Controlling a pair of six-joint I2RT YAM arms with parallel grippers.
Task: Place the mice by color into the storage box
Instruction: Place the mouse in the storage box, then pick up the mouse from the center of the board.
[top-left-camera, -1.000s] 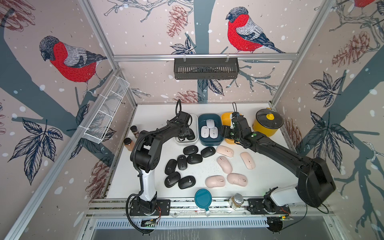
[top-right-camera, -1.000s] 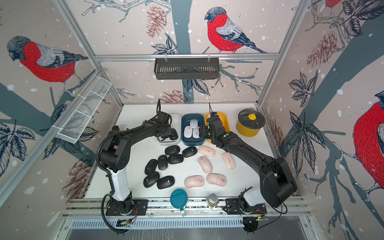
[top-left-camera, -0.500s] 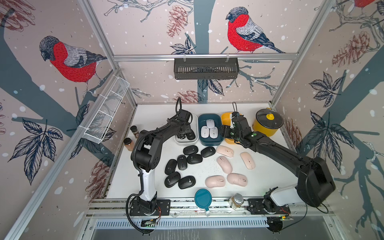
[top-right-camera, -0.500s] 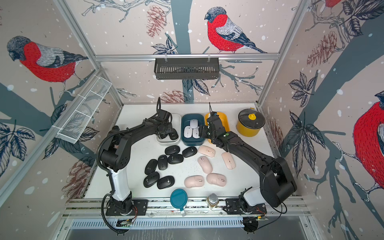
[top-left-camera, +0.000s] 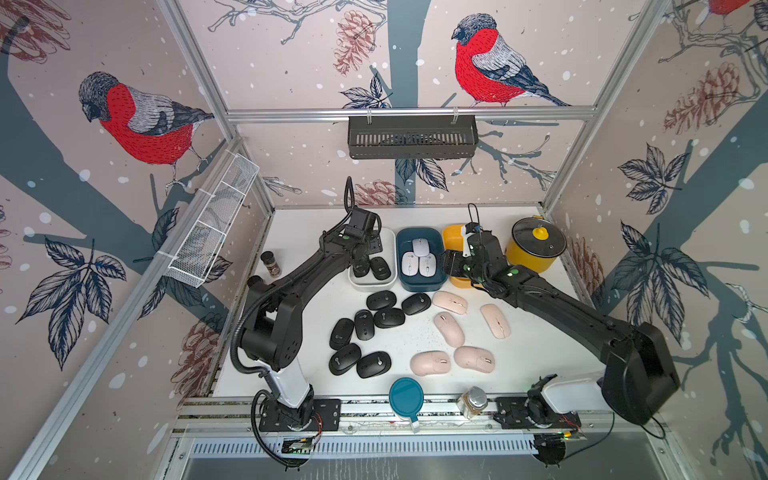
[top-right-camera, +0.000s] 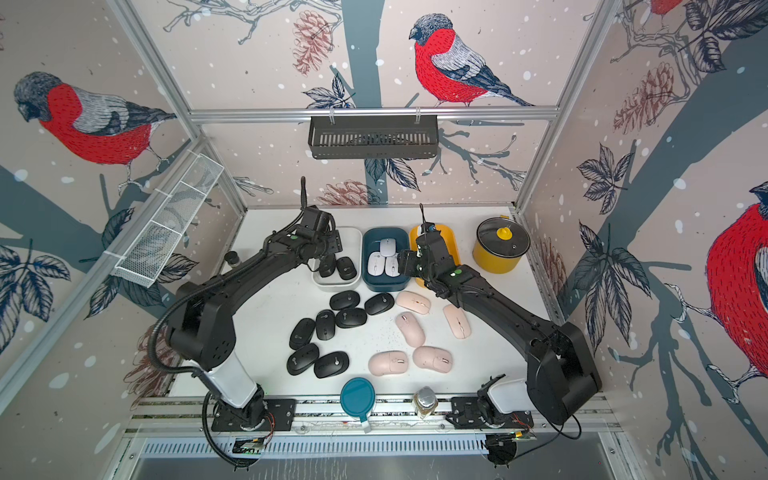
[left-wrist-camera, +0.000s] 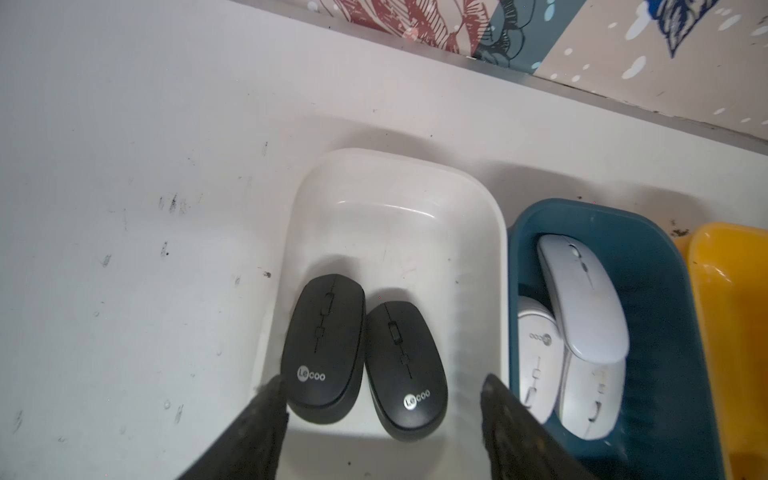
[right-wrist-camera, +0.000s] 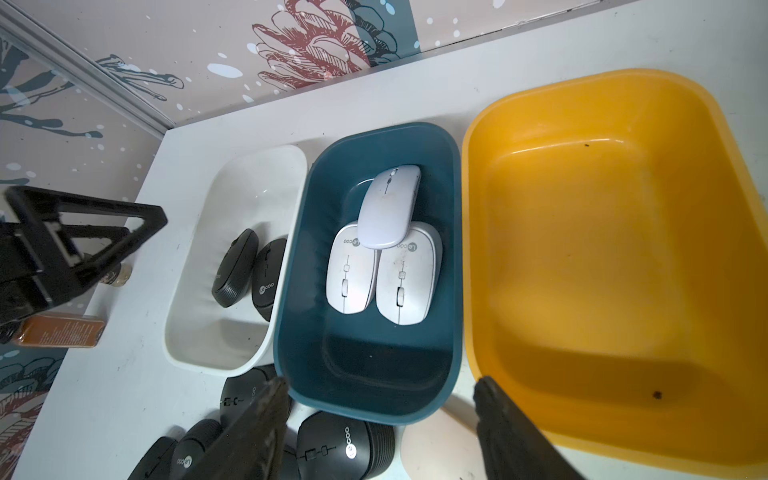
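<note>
Three storage boxes stand in a row at the back: white (top-left-camera: 372, 283), blue (top-left-camera: 419, 286) and yellow (top-left-camera: 451, 237). Two black mice (left-wrist-camera: 324, 345) (left-wrist-camera: 403, 365) lie side by side in the white box (left-wrist-camera: 395, 162). Three white mice (right-wrist-camera: 388, 208) are stacked in the blue box (right-wrist-camera: 365, 399). The yellow box (right-wrist-camera: 582, 249) holds nothing. Several black mice (top-left-camera: 388, 318) and several pink mice (top-left-camera: 449, 328) lie on the table in front. My left gripper (left-wrist-camera: 382, 382) hangs open well above the two boxed black mice. My right gripper (right-wrist-camera: 382, 384) is open over the blue box's near rim.
A yellow lidded pot (top-left-camera: 536, 249) stands at the back right. A teal lid (top-left-camera: 406, 397) and a glass jar (top-left-camera: 472, 401) sit at the front edge. A spice jar (top-left-camera: 270, 263) stands at the left, under a wire basket (top-left-camera: 212, 228) on the wall.
My left gripper has opened a little wider over the white box. My left arm has risen, my right arm has barely moved, and the right gripper is unchanged.
</note>
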